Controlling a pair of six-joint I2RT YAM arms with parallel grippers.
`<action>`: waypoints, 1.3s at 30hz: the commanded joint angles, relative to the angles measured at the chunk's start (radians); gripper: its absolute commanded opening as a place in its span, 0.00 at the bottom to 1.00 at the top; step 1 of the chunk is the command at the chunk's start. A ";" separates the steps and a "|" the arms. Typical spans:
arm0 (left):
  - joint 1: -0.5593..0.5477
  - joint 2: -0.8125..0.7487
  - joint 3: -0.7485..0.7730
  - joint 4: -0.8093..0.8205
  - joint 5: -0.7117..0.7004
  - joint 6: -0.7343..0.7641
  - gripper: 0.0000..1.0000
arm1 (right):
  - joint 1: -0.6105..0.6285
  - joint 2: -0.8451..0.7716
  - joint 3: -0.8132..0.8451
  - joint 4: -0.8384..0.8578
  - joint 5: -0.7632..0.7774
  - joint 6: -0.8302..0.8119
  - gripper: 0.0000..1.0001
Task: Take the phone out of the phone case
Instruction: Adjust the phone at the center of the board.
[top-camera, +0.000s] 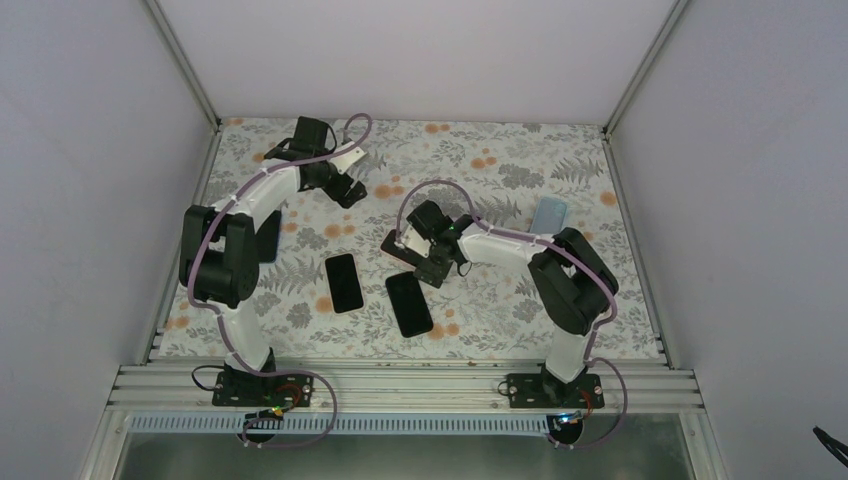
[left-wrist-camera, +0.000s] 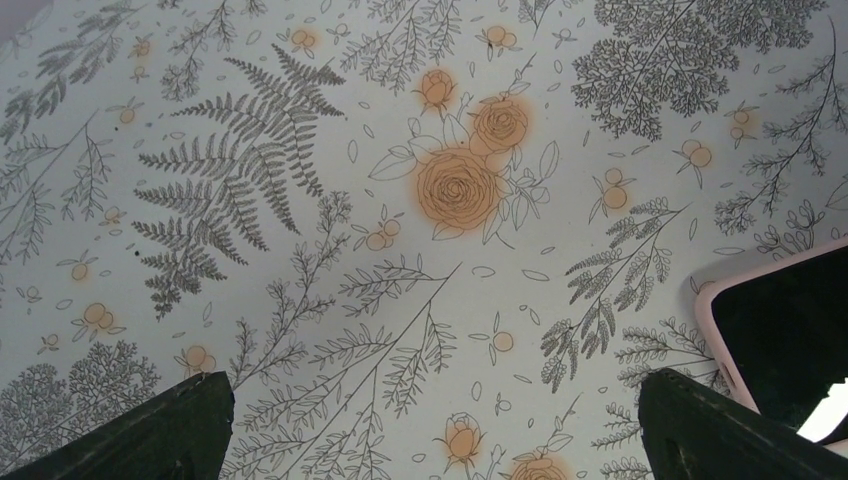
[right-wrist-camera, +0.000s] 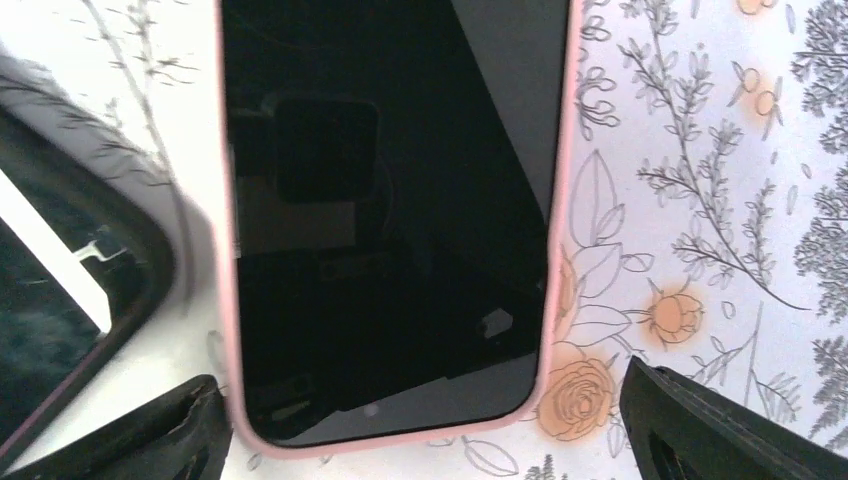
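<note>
A black-screened phone (right-wrist-camera: 390, 220) in a pink phone case (right-wrist-camera: 370, 442) lies flat on the flowered cloth, filling the middle of the right wrist view. My right gripper (right-wrist-camera: 420, 378) hovers open over its near end, one finger (right-wrist-camera: 170, 435) on each side and nothing between them. In the top view this gripper (top-camera: 432, 268) sits just above the right of two dark phones (top-camera: 408, 303). My left gripper (left-wrist-camera: 432, 385) is open over bare cloth, far back on the table (top-camera: 348, 190). A pink-edged phone corner (left-wrist-camera: 790, 330) shows at the right edge of the left wrist view.
A second dark phone (top-camera: 343, 282) lies left of the first; a dark-rimmed phone (right-wrist-camera: 60, 300) shows at the left of the right wrist view. A pale blue flat item (top-camera: 549, 213) lies at the right. Another dark flat thing (top-camera: 268, 235) lies beside the left arm. White walls enclose the table.
</note>
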 joint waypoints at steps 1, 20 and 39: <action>0.003 -0.010 -0.021 0.030 -0.008 -0.012 1.00 | -0.004 0.027 -0.028 0.085 0.095 -0.019 1.00; 0.002 -0.089 -0.115 0.058 -0.033 0.020 1.00 | -0.106 0.283 0.147 0.289 0.312 -0.158 1.00; -0.021 0.063 -0.094 0.140 -0.261 0.024 1.00 | -0.153 0.541 0.547 0.107 0.179 -0.109 1.00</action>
